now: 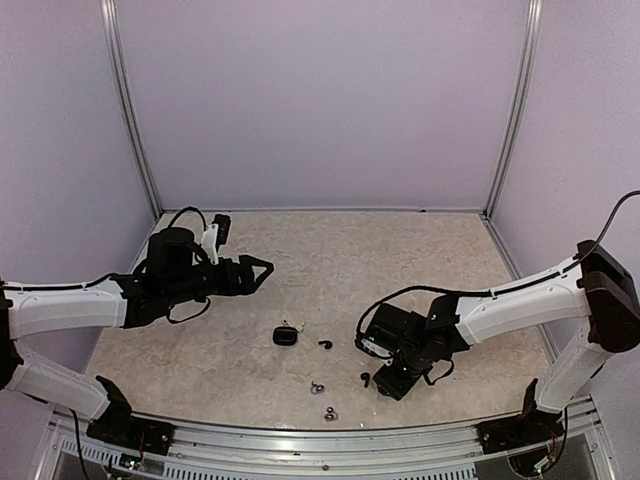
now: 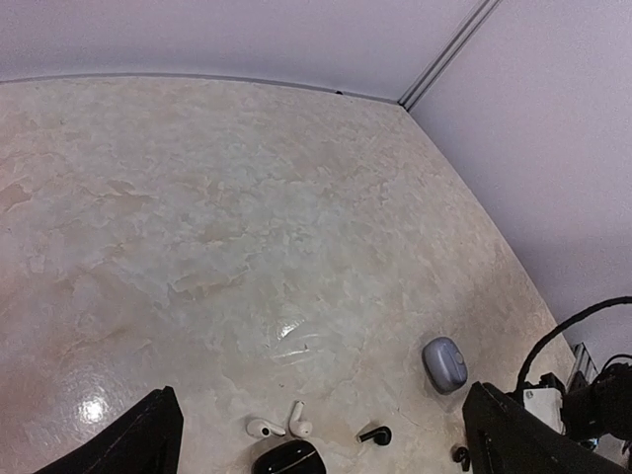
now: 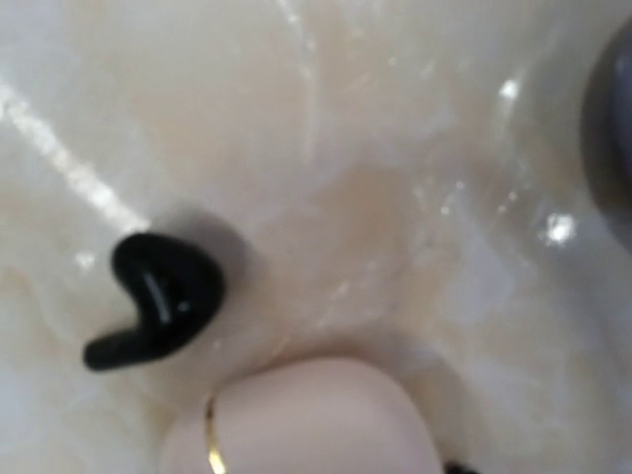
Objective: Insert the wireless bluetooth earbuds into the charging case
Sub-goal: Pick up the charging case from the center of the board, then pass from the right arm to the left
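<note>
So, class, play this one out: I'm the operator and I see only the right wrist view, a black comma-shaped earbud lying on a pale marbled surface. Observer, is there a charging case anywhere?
Observer: Yes. The top view shows a glossy black oval charging case, off to the left of the right pincer.
Operator: Any other earbuds?
Observer: Two small silvery-grey rounded earbuds lie apart from each other, closer to the robot than the case.
Operator: And the other arm?
Observer: The left pincer hovers open and holds nothing, further back than the case.
</note>
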Robot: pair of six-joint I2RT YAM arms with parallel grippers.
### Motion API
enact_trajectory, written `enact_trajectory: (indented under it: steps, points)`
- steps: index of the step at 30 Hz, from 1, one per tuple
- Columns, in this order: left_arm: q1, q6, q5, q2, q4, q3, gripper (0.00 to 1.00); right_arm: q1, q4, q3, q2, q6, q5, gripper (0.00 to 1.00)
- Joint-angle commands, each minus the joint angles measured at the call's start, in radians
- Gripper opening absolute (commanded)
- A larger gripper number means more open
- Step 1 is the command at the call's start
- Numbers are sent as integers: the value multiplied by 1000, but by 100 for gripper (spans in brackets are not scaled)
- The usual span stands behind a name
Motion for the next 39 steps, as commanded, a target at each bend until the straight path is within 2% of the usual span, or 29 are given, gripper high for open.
enact_trajectory:
  steps: [1,8,12,19,24,28,32,39]
  points:
    - [-11,50,46,-40,20,-8,99,-13,12,2,-15,-29,-55,50]
    - [-76,146,8,-117,109,-53,99,-89,11,54,-123,-50,-165,47]
    - [-170,280,-27,-149,150,-70,99,-130,-13,115,-179,-69,-237,45]
    - [-376,573,-18,-218,186,-131,99,-146,-59,233,-227,-120,-455,43]
    - [-541,749,-64,-247,79,-104,96,-147,-54,255,-243,-122,-654,40]
    - [-653,869,-132,-210,-48,-30,92,-147,-41,246,-249,-119,-763,38]
    - [-713,943,-137,-148,-141,58,86,-147,-31,237,-243,-105,-822,37]
    - [-774,1058,-161,-79,-211,151,76,-136,-21,238,-211,-90,-908,35]
